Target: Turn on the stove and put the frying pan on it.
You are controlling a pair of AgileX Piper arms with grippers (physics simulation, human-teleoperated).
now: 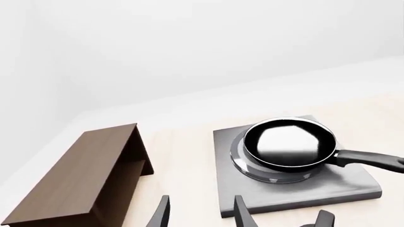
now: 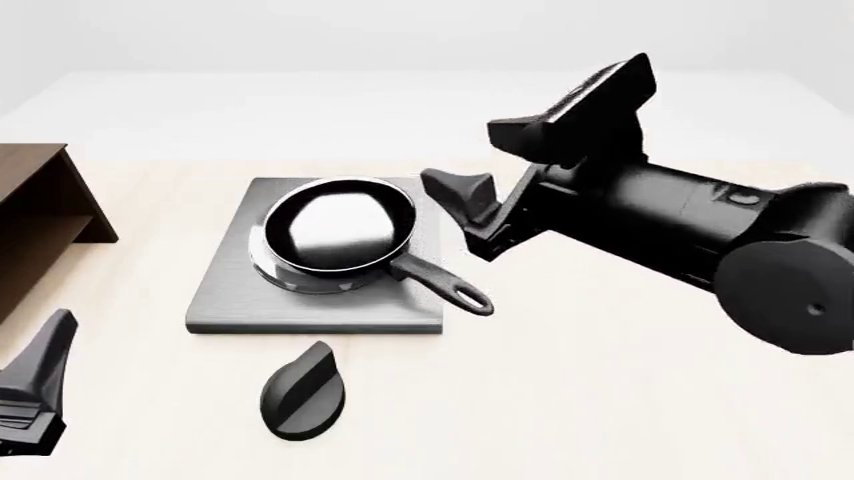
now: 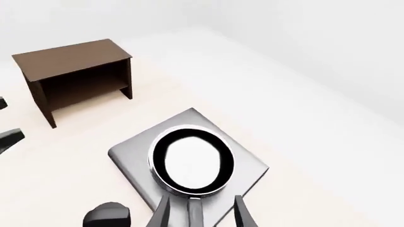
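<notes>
The frying pan (image 2: 336, 230) sits right on the stove (image 2: 227, 300), small, round and black, its glossy inside throwing back white, long loop-ended handle poking off the plate's near right corner. Black ridged knob (image 2: 303, 391) lies on the bench (image 2: 601, 400) just nearer. Right end effector (image 3: 200, 215) hangs above the handle, fingers apart, gripping nothing. Left end effector (image 1: 202, 215) is spread open, near left. Brown shelf (image 2: 34, 215) at far left.

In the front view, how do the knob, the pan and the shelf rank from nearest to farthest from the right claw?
1. Pan, on the stove, just left of the right claw.
2. Knob, lower left, nearer the camera.
3. Shelf, at the far left edge.
</notes>
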